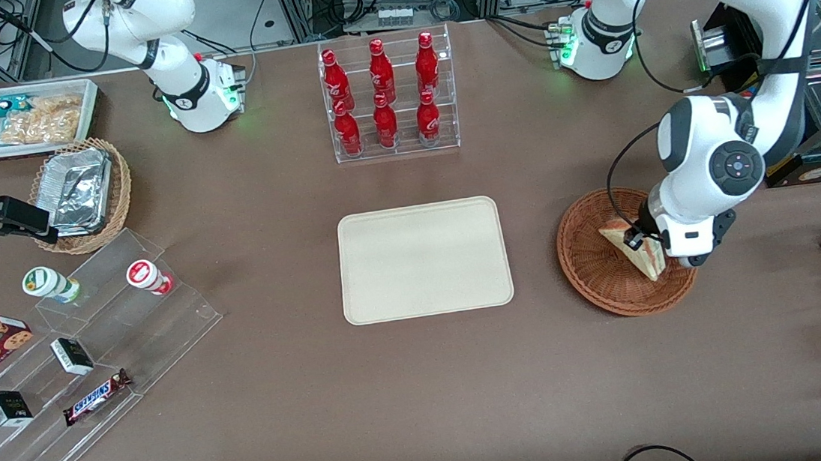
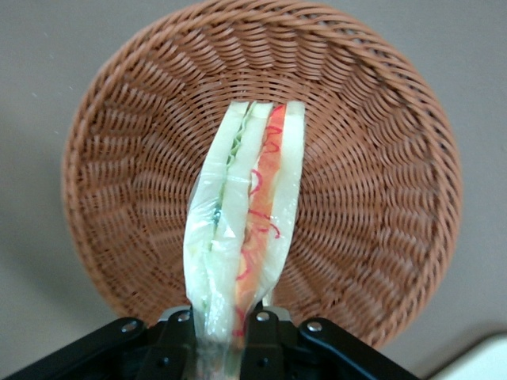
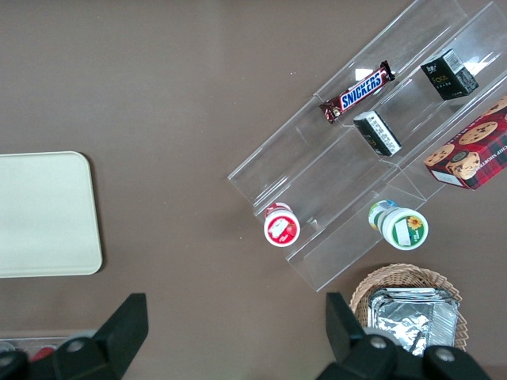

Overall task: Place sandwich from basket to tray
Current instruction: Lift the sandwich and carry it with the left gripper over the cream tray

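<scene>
End effector (image 2: 224,336) on one sandwich (image 2: 244,222)

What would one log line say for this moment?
claw: shut on sandwich | sandwich: over basket | tray: bare

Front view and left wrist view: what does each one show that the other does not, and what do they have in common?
Only the front view shows the whole tray, the rack of red bottles and the snack display steps toward the parked arm's end of the table.

Only the left wrist view shows the red and green filling layers along the cut edge, with the tool shut on the wrapped wedge.

Both show the sandwich gripped over the basket.
</scene>
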You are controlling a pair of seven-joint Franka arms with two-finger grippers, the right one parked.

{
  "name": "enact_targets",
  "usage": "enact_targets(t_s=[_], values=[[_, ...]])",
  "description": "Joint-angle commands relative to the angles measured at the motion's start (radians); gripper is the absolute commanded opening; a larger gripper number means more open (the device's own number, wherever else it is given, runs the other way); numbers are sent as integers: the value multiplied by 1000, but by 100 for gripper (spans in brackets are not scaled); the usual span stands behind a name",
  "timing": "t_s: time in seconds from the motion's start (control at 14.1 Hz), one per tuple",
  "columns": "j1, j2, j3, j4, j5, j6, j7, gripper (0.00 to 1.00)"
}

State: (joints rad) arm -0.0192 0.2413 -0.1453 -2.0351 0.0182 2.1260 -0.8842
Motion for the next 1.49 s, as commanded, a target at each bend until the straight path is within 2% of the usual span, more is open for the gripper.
enact_targets(t_s=[0.0,0.21,0.28,0.5,0.99,1.42], values=[[-39,13,-29,102,6,-69,82,4],[-125,42,-31,130,11,-67,272,4],[-166,55,-31,142,6,-66,271,4],[-281,125,-31,223,6,-67,191,0],[-524,354,-28,481,22,-97,-88,0],[-620,451,-25,578,25,-97,-182,0]])
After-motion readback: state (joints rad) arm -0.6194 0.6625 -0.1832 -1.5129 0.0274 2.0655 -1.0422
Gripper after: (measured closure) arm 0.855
